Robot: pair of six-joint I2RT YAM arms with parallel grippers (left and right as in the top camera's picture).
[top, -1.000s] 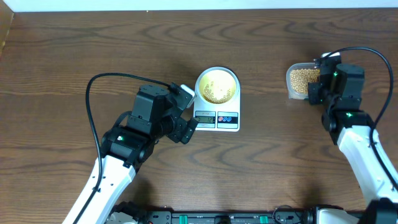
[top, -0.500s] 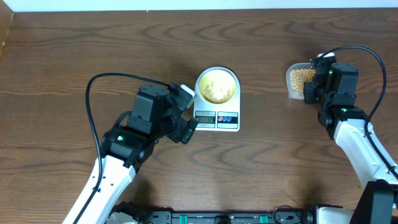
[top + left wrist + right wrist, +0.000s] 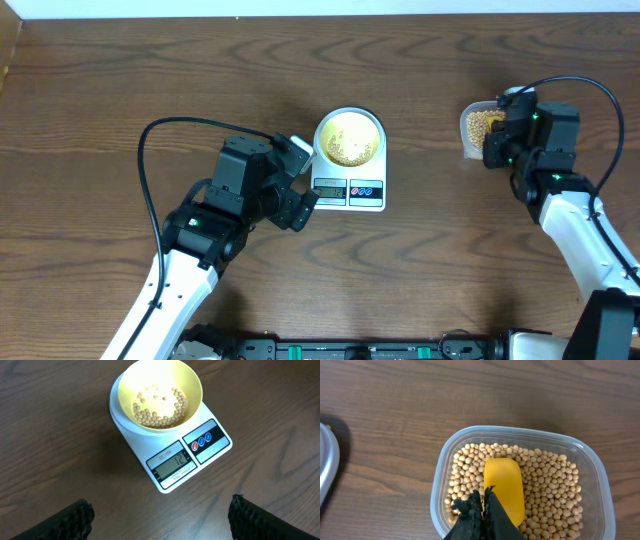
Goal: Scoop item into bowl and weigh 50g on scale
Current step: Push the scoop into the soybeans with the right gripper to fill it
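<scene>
The pale-yellow bowl stands on the white scale at mid-table, with a thin layer of tan beans in it. The scale's display reads 12. My left gripper hovers just left of the scale, open, with bare table between its fingers. Far right, a clear plastic container holds many beans. My right gripper is over it, shut on a yellow scoop whose blade rests on the beans. In the overhead view the right gripper covers part of the container.
A pale rounded rim shows at the left edge of the right wrist view. A black cable loops left of the left arm. The table's far edge runs along the top.
The right gripper has shifted a little down and left, over the bean container. The left arm, bowl and scale have not moved.
</scene>
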